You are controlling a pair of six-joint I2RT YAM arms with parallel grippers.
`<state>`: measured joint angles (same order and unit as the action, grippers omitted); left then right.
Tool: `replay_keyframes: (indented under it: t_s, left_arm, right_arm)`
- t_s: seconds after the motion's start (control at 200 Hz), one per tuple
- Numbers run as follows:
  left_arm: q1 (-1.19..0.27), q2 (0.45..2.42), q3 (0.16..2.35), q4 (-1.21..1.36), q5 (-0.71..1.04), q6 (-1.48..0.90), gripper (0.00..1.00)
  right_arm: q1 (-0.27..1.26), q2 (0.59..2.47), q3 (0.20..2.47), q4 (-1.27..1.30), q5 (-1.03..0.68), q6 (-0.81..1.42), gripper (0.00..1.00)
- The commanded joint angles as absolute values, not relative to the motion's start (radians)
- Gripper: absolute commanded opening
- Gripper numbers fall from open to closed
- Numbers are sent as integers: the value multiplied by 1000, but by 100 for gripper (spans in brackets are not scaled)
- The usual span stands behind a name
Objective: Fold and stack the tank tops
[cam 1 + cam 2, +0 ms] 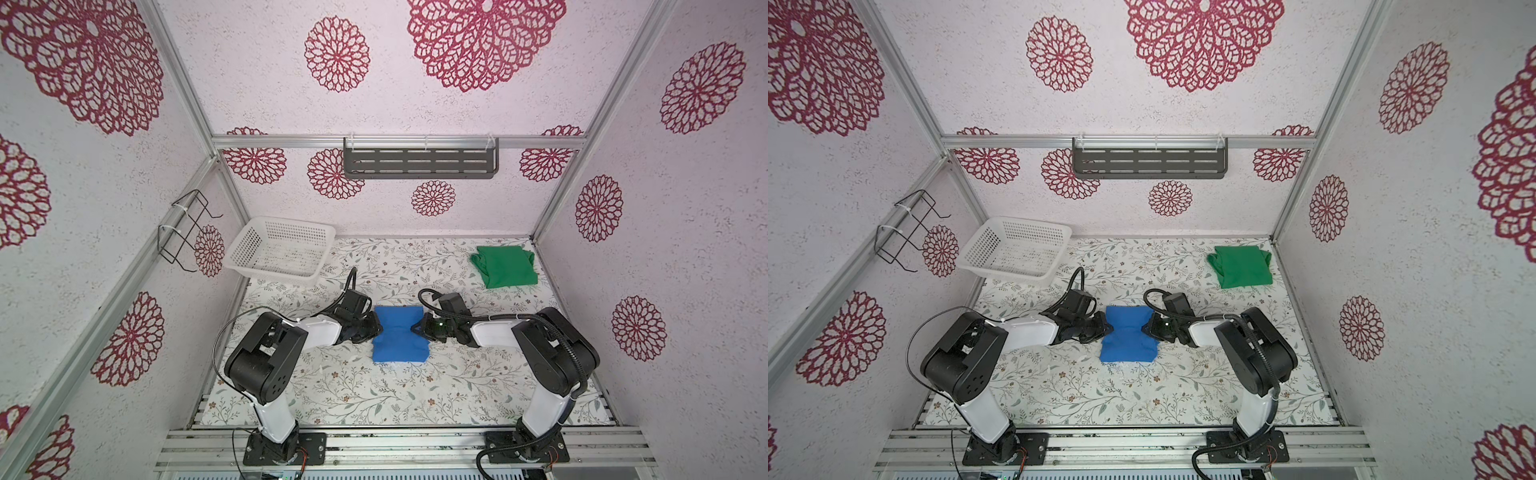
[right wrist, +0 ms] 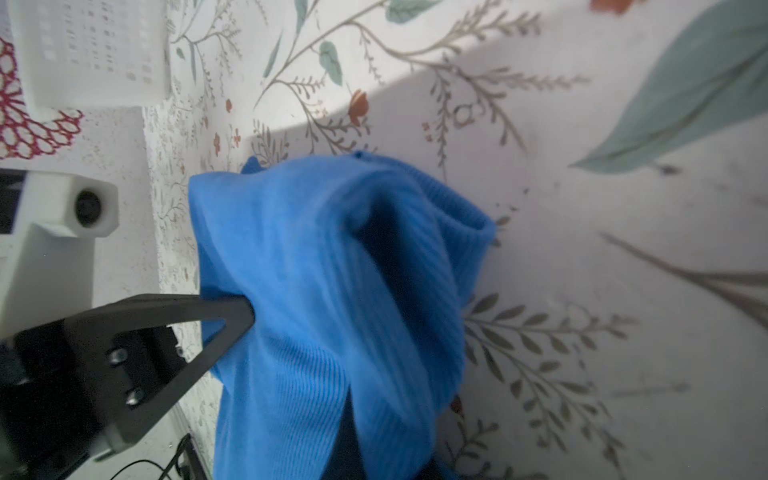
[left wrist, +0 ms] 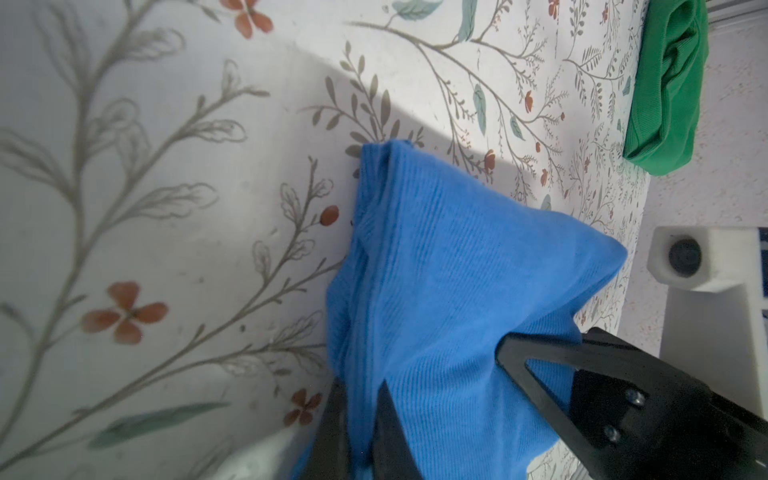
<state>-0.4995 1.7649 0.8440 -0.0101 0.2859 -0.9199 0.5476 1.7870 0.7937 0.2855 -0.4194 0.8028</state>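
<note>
Blue tank top: L claw, R claw clenched on side edges; green top well apart.

Solid cloth, flowered tabletop, rosette walls.
The royal blue ribbed cloth tank top is one solid colour, as is the bright green cloth tank top at the far right corner. The tabletop is white, strewn with grey-green leafy sprigs and small rust-red flowers. The white perforated plastic basket carries a grid of holes. The walls are pale speckled pink with crimson lace rosettes.
</note>
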Motion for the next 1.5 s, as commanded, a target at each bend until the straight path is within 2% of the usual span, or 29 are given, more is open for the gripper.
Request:
replay_keyframes:
  t_s: [0.0,0.21,0.4,0.671,0.836,1.001,1.116,1.246,1.496]
  left_arm:
    - [-504,1729,903,-33,258,-936,0]
    - [-511,1752,1079,-45,294,-942,0]
    - [-529,1860,1301,-66,309,-913,0]
    - [-537,2104,1642,-72,336,-909,0]
    - [-555,2222,1785,81,370,-958,0]
    - [-590,2411,2029,142,406,-1000,0]
    - [-611,2525,2167,194,383,-1061,0]
    - [-637,2611,2186,407,338,-1179,0]
    - [-679,2769,2443,367,265,-1126,0]
  right_arm:
    - [530,1748,839,207,-448,744,0]
    - [478,1657,948,46,-419,595,0]
    - [376,1616,1003,4,-492,477,0]
    - [214,1662,1207,-206,-513,278,0]
    - [118,1678,1285,-251,-516,210,0]
    - [29,1718,1351,-257,-532,157,0]
    - [-29,1765,1416,-286,-560,136,0]
    - [-91,1813,1476,-309,-580,122,0]
    - [-190,1894,1578,-296,-605,116,0]
